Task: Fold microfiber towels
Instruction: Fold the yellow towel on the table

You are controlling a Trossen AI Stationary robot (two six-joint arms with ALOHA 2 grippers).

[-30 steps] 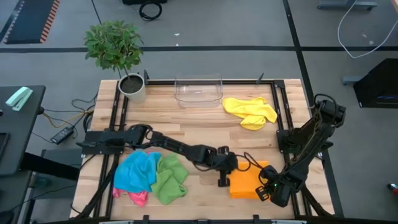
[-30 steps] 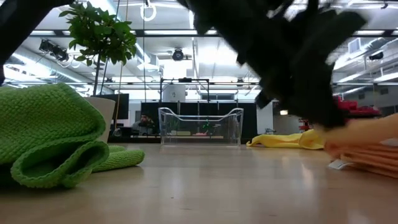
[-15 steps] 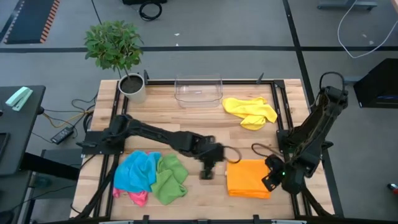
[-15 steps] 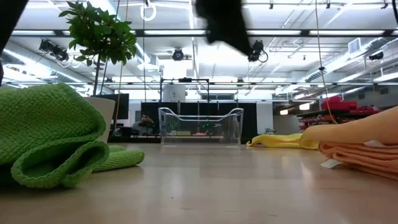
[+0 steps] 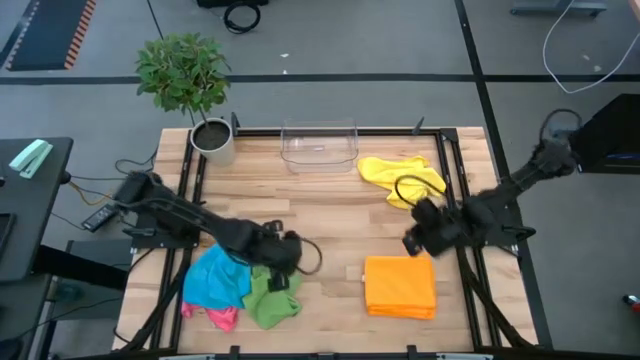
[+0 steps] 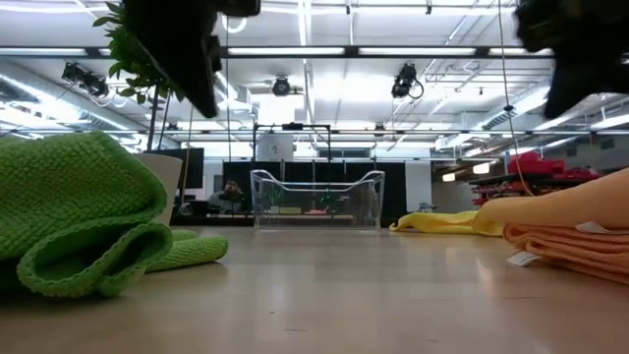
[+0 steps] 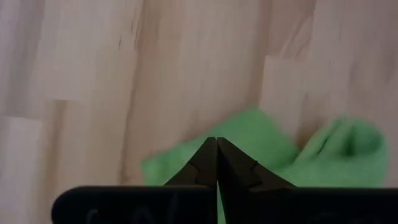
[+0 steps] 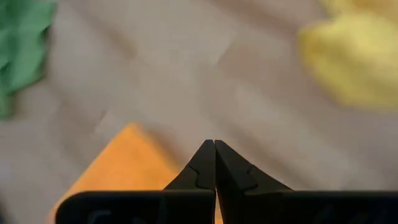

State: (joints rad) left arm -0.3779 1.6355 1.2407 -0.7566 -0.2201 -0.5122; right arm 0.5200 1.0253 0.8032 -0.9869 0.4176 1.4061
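The orange towel (image 5: 400, 286) lies folded flat at the near right, and shows in the low view (image 6: 570, 238) as stacked layers. The green towel (image 5: 272, 297), the blue towel (image 5: 218, 278) and the pink towel (image 5: 222, 318) lie crumpled together at the near left. The yellow towel (image 5: 402, 180) lies crumpled at the far right. My left gripper (image 5: 281, 278) hangs shut above the green towel (image 7: 292, 149). My right gripper (image 5: 410, 243) hangs shut above the far edge of the orange towel (image 8: 124, 171). Neither touches anything.
A clear plastic bin (image 5: 320, 145) stands at the middle of the far edge. A potted plant (image 5: 212, 138) stands at the far left corner. Bare wood (image 5: 330, 205) lies between the towel pile and the orange towel.
My left gripper has risen from the orange towel's left edge and swung toward the table's left, ending over the green towel. My right gripper has risen from the orange towel's near right corner and gone toward the far edge, turning as it went. The orange towel stays folded flat.
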